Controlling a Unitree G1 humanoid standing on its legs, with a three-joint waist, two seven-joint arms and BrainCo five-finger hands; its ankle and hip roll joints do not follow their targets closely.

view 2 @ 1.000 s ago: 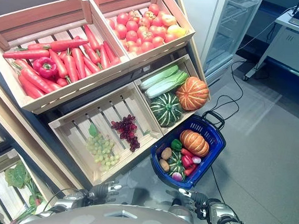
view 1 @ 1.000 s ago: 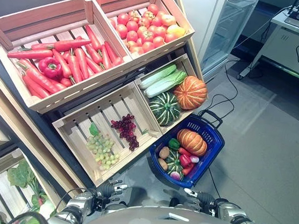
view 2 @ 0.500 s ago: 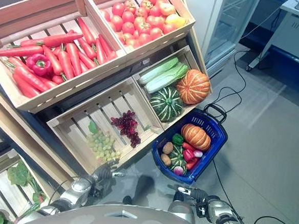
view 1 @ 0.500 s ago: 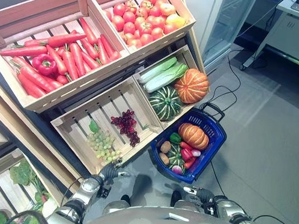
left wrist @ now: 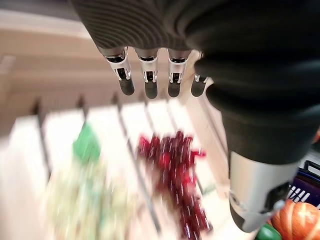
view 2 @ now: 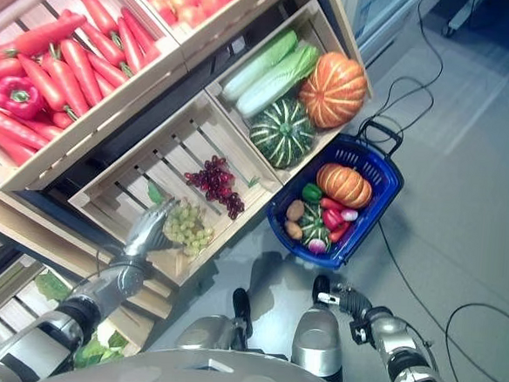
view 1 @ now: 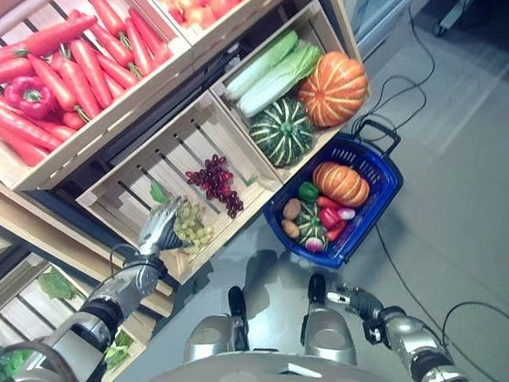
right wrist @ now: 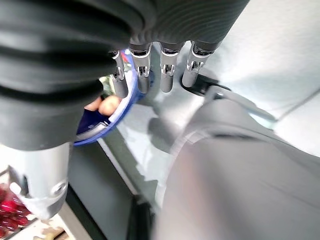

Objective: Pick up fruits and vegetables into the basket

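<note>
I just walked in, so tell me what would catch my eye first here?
The robot's left hand, fingers straight, reaches into the low wooden crate beside the pale green grape bunch. On the floor sits a blue plastic basket already holding an orange pumpkin among other vegetables.

Bright, even light; the green grapes (left wrist: pixel 85 195) blur close up.

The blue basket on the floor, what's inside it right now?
Inside the blue basket: an orange pumpkin, green pepper, red peppers, potatoes and a small striped squash. Anything beneath them is covered.
</note>
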